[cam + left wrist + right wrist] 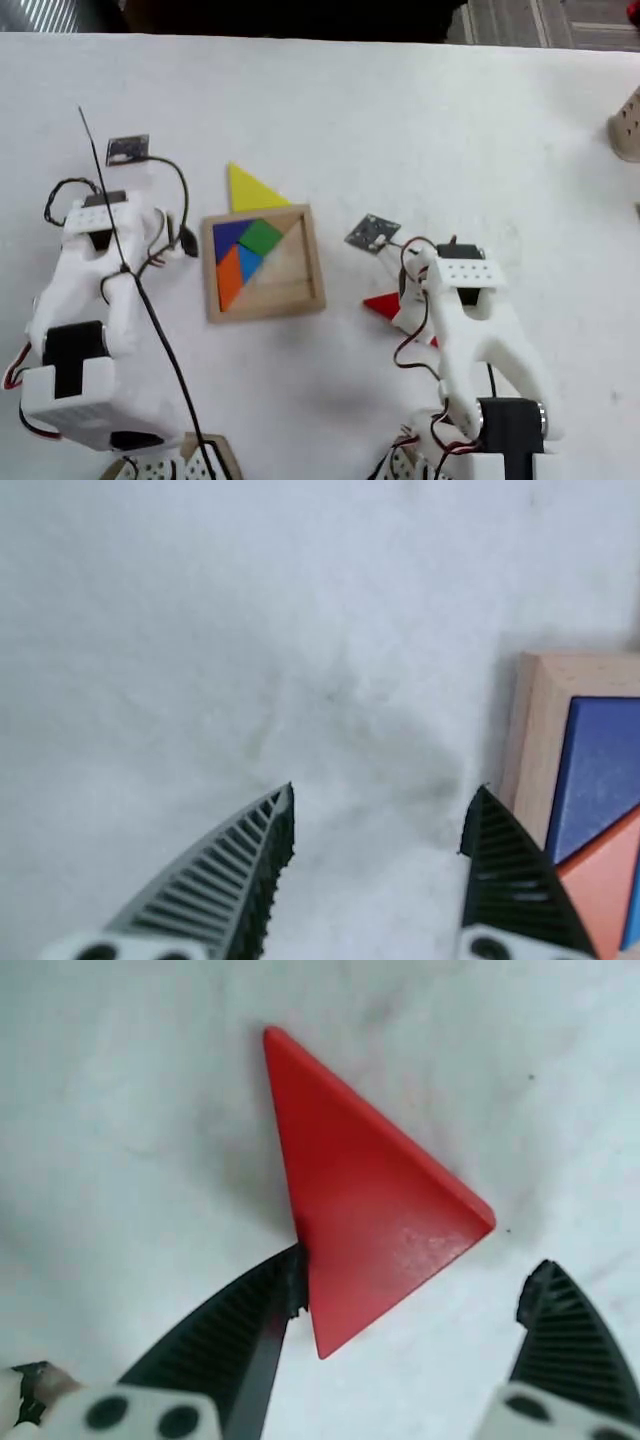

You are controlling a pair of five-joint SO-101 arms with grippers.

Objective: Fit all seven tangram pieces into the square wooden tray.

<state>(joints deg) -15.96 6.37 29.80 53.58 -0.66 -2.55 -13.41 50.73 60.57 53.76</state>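
Count: 1 wooden tray (pixel 268 308); 6 tangram pieces, 4 inside it (blue (pixel 229 237), green (pixel 262 236), orange (pixel 229 277), light blue (pixel 248 260)), yellow triangle (pixel 252 190) beyond its far edge, red triangle (pixel 384 304) off its right side; 2 arms (left arm (pixel 85 290), right arm (pixel 475 320)); 2 small dark boards flanking the tray (left board (pixel 127 150), right board (pixel 372 233)).

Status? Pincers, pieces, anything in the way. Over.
Left pincer open over table beside tray. Right pincer open around red triangle, flat on table. Yellow triangle outside tray. Small wired board lies between tray and right arm.
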